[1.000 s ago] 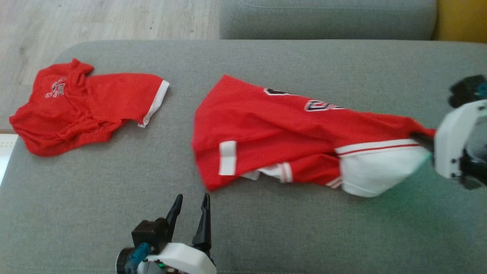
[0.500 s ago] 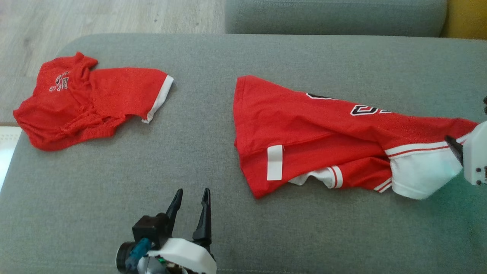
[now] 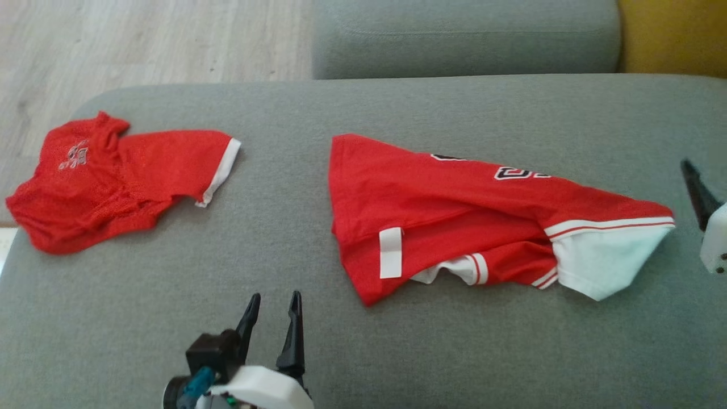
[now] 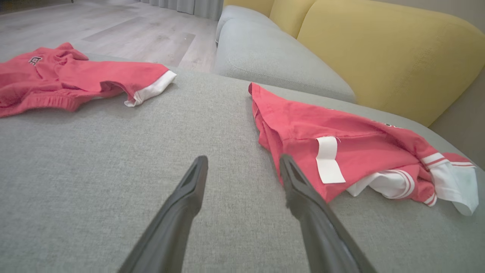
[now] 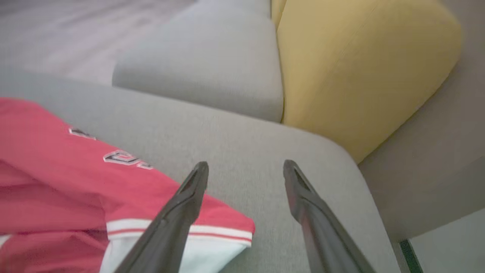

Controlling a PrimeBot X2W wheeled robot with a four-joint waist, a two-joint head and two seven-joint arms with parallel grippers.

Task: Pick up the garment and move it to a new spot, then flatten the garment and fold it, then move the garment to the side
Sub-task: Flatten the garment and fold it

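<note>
Head: jersey [image 3: 454, 227] lies rumpled on the grey sofa cushion [image 3: 363, 352], ahead and right of the left end effector [image 3: 275, 295]. A second red garment [image 3: 113, 176] sits well off to its left.
Left wrist: left end effector spread wide, empty, jersey's hem corner close by its view-right finger.
Right wrist: right end effector [image 5: 246, 163] spread wide, holding nothing; jersey's white-trimmed end lies below its view-left finger.
My read: relocation looks done. Flatten, fold and move aside are all still to do.
</note>
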